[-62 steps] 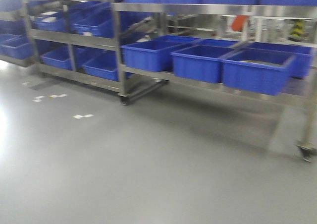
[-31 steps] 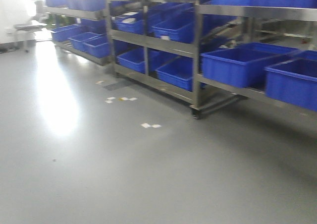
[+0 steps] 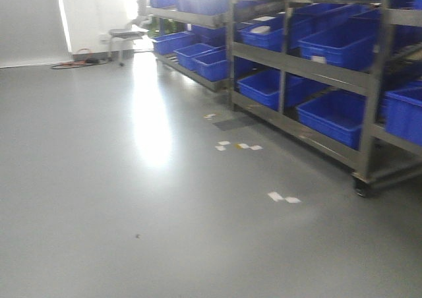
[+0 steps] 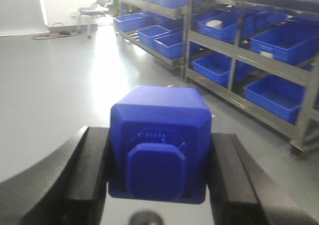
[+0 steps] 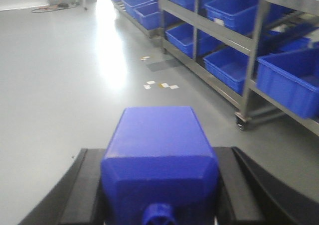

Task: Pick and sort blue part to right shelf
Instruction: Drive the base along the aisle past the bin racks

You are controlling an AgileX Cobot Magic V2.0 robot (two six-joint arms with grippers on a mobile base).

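Left wrist-mounted view: the left gripper [image 4: 158, 153] is clenched on a blue part [image 4: 158, 130], with its black fingers [image 4: 89, 160] pressed against the block's flanks at 9 and 3 o'clock. The part's short square cap faces the lens, and its sloped shoulders and body point away toward 12 o'clock. Beyond it the grey floor [image 4: 65, 85] runs out toward 11 o'clock. The right shelf [image 4: 187, 36], a steel tiered rack, fills the frame from 12 to 3 o'clock, well apart from the part. Blue bins [image 4: 271, 93] sit on its tiers, and a pale item [image 4: 214, 23] lies in one of the upper ones.

Seen from the right wrist-mounted camera, the right gripper [image 5: 160, 185] likewise grasps a second blue part [image 5: 159, 145], with dark fingers against its sides at 9 and 3 o'clock. This part's cap points toward 6 o'clock and is partly cut off by the frame edge. The rack stands from 12 to 3 o'clock, with a castor [image 5: 241, 121] under its nearest post.

From the front-facing camera, the rack line runs from 12 down to 3 o'clock, with bins on several tiers. White tape marks [image 3: 283, 197] lie on the floor near the centre, beside the rack's foot. A stool [image 3: 125, 34] stands at 11 o'clock by a bright wall, and an orange cable [image 3: 79, 62] lies on the floor at its 9 o'clock side.
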